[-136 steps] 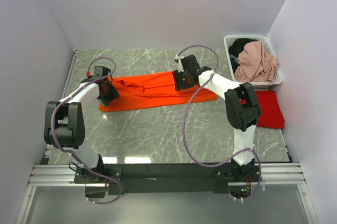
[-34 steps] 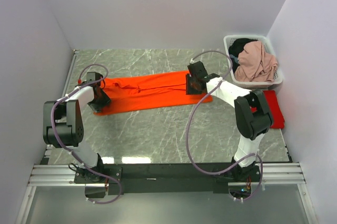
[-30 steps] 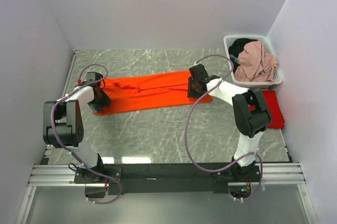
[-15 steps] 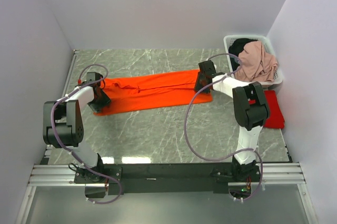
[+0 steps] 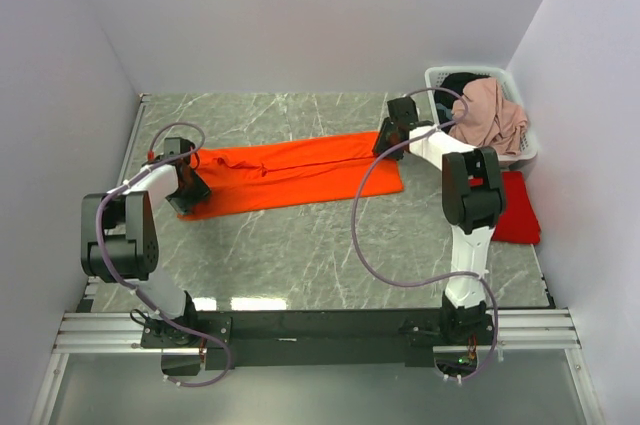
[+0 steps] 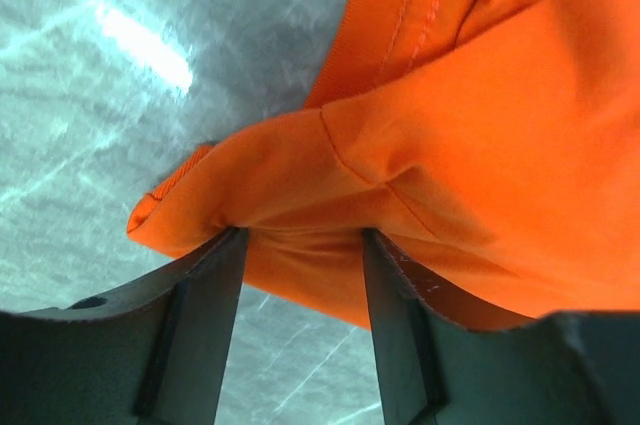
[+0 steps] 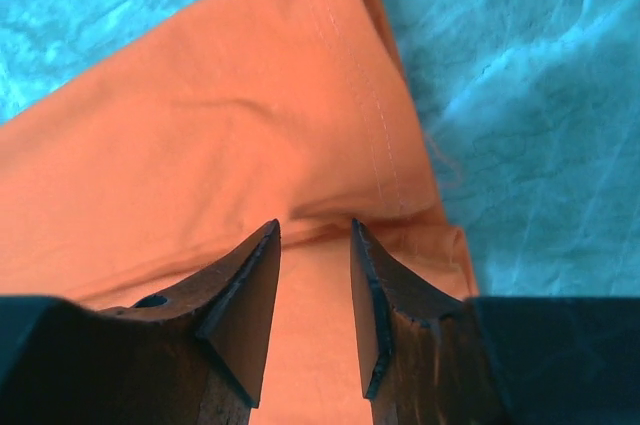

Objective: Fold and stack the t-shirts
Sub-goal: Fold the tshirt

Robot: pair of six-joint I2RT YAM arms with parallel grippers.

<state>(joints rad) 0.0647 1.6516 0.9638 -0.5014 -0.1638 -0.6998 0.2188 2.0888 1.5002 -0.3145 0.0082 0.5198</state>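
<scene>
The grey marbled worktop (image 5: 300, 245) carries the orange t-shirt (image 5: 290, 167), drawn out flat in a long band between the left tool (image 5: 185, 185) and the right tool (image 5: 392, 140). Just right of the right tool stands a white basket (image 5: 432, 80) heaped with clothes. Nearer the arm bases than that tool lies the folded red t-shirt (image 5: 515, 210). The left tool is part open over a bunched corner at the orange shirt's left end. The right tool, fingers apart and opening, is over the puckered hem at the other end.
</scene>
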